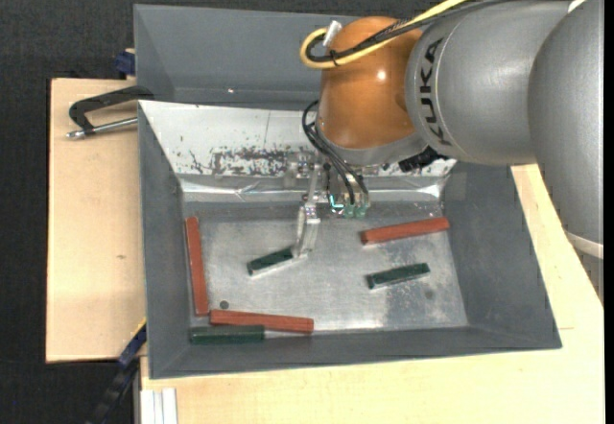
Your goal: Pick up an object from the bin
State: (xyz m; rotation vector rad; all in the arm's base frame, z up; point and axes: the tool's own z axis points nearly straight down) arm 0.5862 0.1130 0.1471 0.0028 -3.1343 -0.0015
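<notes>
Gripper (315,228) is low over the right end of the dark green stick (271,262) lying mid-bin (499,249), left of a red stick (404,232), and looks to touch that end. Can't tell how far open it is, or whether it grips anything. For a clean pick I'd centre it across the stick's width, square to its long axis, then close.

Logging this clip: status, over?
Gripper low, at right end of middle green stick. Not seen held. Nearest red stick lies apart, nothing blocking.
</notes>
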